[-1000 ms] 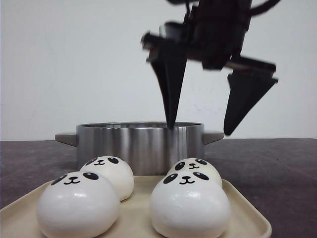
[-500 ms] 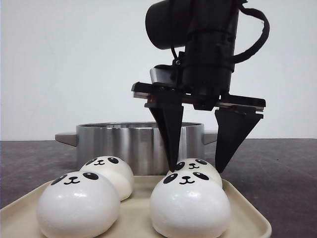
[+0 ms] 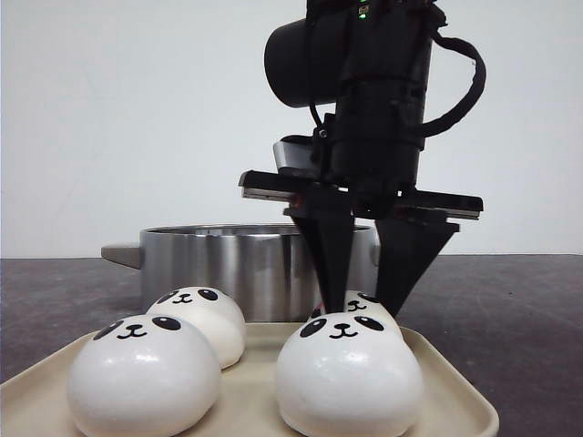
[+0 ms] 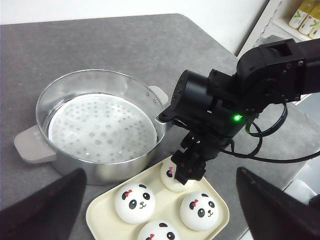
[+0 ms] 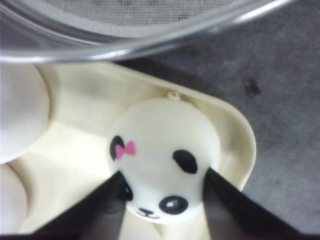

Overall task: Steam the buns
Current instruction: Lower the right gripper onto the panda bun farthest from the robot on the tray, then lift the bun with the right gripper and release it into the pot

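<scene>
Dark grey tabletop (image 4: pixel 100 40), plain white wall behind in front view. Right gripper (image 3: pixel 363 289) hangs straight down over cream tray (image 3: pixel 255 401), its two black fingers (image 5: pixel 90 210) set either side of the rear right bun (image 5: pixel 162 157), pressed vs. its flanks in right wrist view, w/ the jaws narrowed to about bun width. Bun rests on tray; pink bow and panda face show between the fingers. Whether the grip is firm or just touching: can't tell.

Other three buns on same tray: one directly in front of the gripper, nearest camera (image 3: pixel 348 375); two off to its left side, front left bun (image 3: pixel 143 373) and rear left bun (image 3: pixel 205 320). All four sit close together, neighbours nearly touching.

Steel steamer pot (image 4: pixel 95 125) stands just behind the gripper, beyond tray's far edge, perforated plate (image 4: pixel 97 127) bare inside, grey handles at both ends.

Left gripper (image 4: pixel 160 210): only its dark fingertips at the corners of left wrist view, spread wide apart, holding nothing, well above the tray.
</scene>
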Controlling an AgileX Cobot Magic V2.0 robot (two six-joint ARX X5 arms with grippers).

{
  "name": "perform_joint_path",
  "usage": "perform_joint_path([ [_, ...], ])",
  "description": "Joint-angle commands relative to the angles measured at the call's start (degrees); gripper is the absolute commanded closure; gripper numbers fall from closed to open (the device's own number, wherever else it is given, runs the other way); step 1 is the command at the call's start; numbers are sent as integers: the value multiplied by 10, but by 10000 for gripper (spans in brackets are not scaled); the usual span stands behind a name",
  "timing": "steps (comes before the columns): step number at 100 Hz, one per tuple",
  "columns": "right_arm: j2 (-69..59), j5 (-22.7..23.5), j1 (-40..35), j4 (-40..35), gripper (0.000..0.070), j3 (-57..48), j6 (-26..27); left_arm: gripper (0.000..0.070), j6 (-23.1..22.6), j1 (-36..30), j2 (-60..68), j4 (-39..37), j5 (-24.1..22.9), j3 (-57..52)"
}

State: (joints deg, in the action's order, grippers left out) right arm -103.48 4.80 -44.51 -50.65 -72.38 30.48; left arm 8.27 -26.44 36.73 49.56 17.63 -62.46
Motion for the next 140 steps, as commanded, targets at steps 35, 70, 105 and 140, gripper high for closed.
perform_joint_path([
  [35, 66, -17, -27, 19, 699, -28, -11, 115, -7, -3, 2, 5, -37, -9],
  [70, 167, -58, -61, 34, 700, -158, -33, 115, -7, -3, 2, 0, -39, -9],
  [105, 10, -37, 47, 25, 700, -328, -77, 115, -5, -4, 2, 1, -39, -9],
  [140, -162, -47, 101, 12, 700, -372, -71, 115, -5, -6, 2, 2, -39, -9],
])
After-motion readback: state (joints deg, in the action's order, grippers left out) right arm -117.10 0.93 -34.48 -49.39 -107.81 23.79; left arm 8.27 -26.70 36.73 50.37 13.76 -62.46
